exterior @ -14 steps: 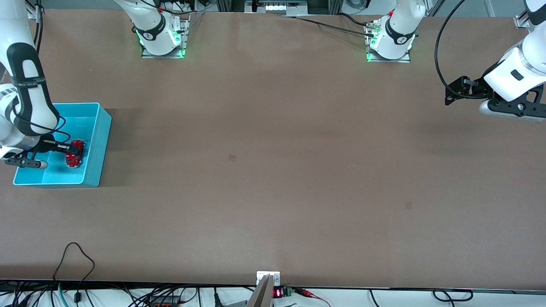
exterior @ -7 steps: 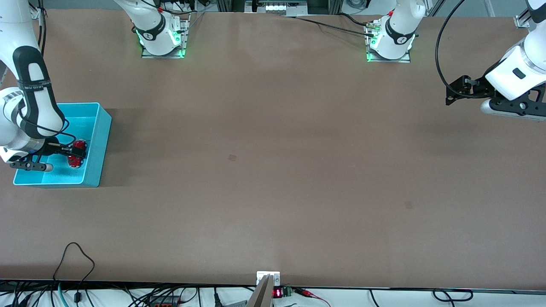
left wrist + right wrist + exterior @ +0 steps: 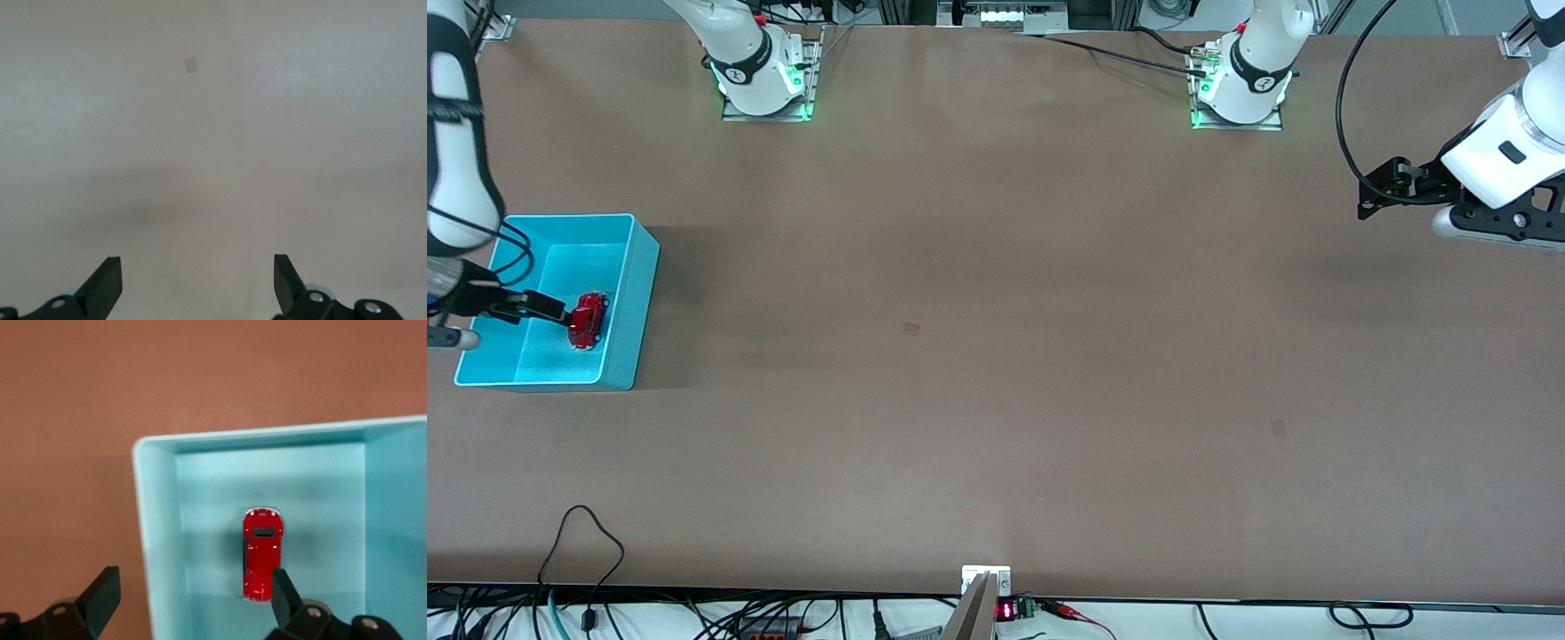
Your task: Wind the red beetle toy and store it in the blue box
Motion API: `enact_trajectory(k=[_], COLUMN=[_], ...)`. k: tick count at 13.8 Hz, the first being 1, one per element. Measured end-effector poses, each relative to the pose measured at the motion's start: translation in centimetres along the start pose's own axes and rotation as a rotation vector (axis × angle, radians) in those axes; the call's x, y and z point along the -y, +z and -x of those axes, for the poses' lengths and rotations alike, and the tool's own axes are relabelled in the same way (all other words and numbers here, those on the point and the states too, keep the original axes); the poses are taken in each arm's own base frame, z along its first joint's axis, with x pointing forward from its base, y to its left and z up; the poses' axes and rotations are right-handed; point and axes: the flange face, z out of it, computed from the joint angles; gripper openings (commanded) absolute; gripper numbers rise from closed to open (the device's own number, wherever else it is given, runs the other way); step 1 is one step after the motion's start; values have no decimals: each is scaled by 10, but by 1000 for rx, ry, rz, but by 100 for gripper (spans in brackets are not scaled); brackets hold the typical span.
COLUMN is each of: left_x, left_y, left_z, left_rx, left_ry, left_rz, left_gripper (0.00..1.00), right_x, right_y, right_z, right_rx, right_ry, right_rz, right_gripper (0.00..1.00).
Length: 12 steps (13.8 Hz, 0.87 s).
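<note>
We see the tiny glossy red beetle toy car (image 3: 587, 321) lying on the flat bottom of the light blue rectangular plastic box (image 3: 633, 302) at the right arm's end of the brown desk (image 3: 996, 356). Our right hand (image 3: 190, 600) hangs over the box, fingers spread, holding nothing. Our left hand (image 3: 198, 283) waits over bare desk at the left arm's end, fingers spread and empty.

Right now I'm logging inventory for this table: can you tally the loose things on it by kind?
Red beetle toy: 1, lying on the floor of the box
Blue box: 1, at the right arm's end of the table
Total: 2
</note>
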Motion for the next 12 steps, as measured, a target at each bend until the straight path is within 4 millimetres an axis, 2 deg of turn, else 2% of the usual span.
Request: enact_trajectory(k=[4,7,10,11,12], left_x=[7,7,8,9,10], left_y=[0,0,0,0,0], left_z=[1,1,1,1,1], left_rx=[0,1,1,1,1], left_ry=[-13,-13,-15,-17,-18], left_rz=[1,1,1,1,2], left_gripper=[100,100,100,100,100], right_x=[35,82,140,154,159], right_y=[-81,-130,-177,-190,-199], right_z=[-16,-26,-24,-18,-13], right_rx=[20,51,59,57,60], right_ry=[-35,24,39,32,30], right_rz=[8,29,16,22,34], right_gripper=[100,100,100,100,100])
